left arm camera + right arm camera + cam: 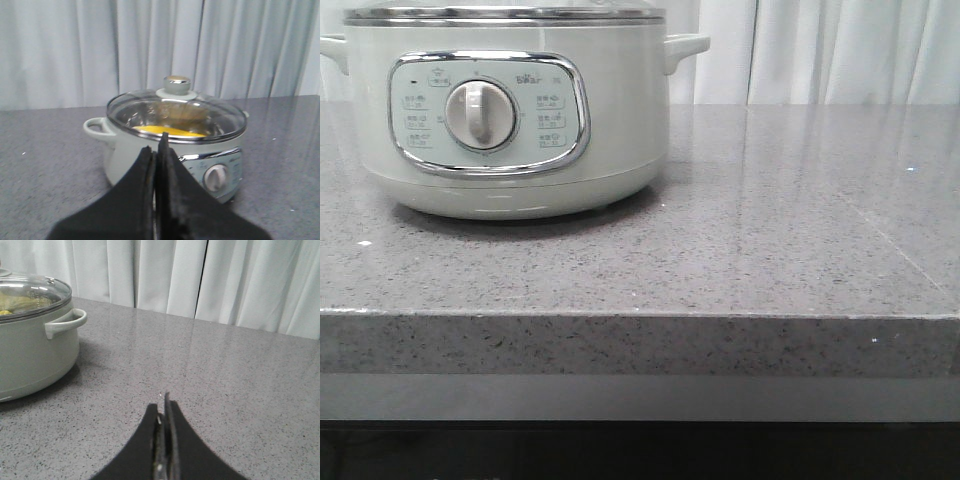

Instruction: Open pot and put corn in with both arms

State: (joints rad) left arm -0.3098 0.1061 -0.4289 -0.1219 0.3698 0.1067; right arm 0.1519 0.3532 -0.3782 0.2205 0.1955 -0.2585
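Note:
The pale grey-green pot [505, 110] stands at the far left of the grey counter with its glass lid [177, 107] on. It also shows in the left wrist view [130, 155] and the right wrist view [30, 350]. The yellow corn [167, 131] lies inside the pot under the lid. My left gripper [156, 147] is shut and empty, in front of the pot and apart from it. My right gripper [162, 405] is shut and empty over bare counter, to the right of the pot. Neither gripper shows in the front view.
The grey speckled counter [770, 230] runs to a front edge [640, 318] near me. White curtains [200, 275] hang behind it. The pot's side handle [65, 322] sticks out toward my right gripper's side.

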